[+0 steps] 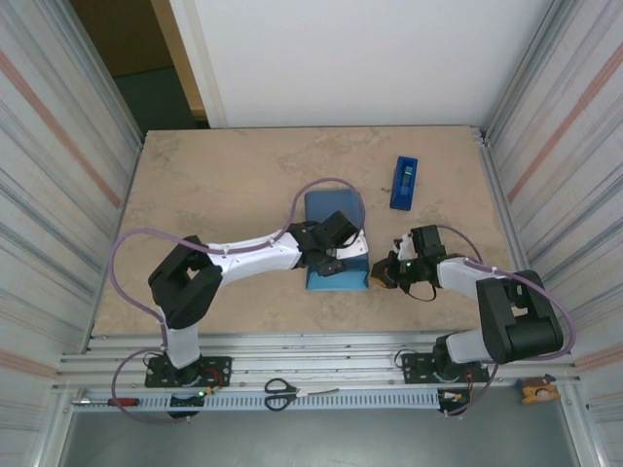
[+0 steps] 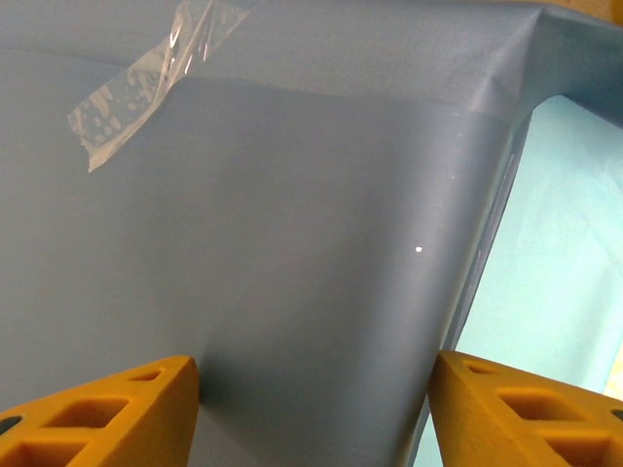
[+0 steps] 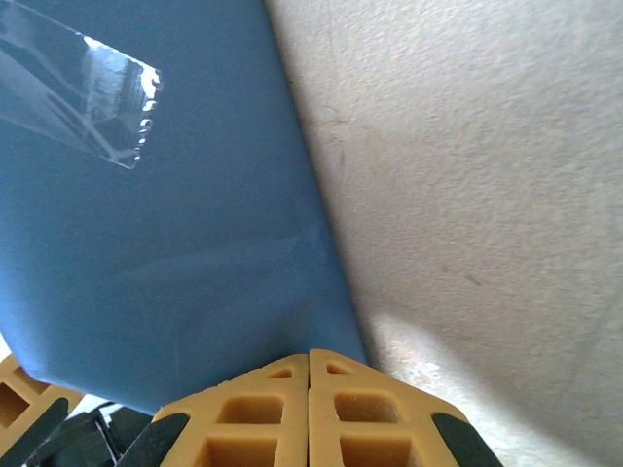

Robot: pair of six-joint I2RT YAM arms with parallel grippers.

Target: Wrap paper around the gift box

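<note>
Roughly speaking, I judge the job a good way past halfway: the paper is folded into a parcel at the middle of the worktop, darker face outward, and I take the gift box to be inside it, wholly covered. A strip of clear tape lies across a seam on the upper face, one end of it curling loose, so the main overlap looks closed. On the left wrist view a paler blue face of the sheet shows past the parcel's edge, which I read as an end flap not yet folded and taped; that is what seems left. My left claw sits released over the parcel, one finger to each side of the flat blue face. My right claw is clenched at the parcel's edge, beside bare worktop; I cannot tell whether paper is pinched in it. The tape dispenser stands well apart, farther back on the right, its pale label too small to read. I find no legible writing anywhere.
</note>
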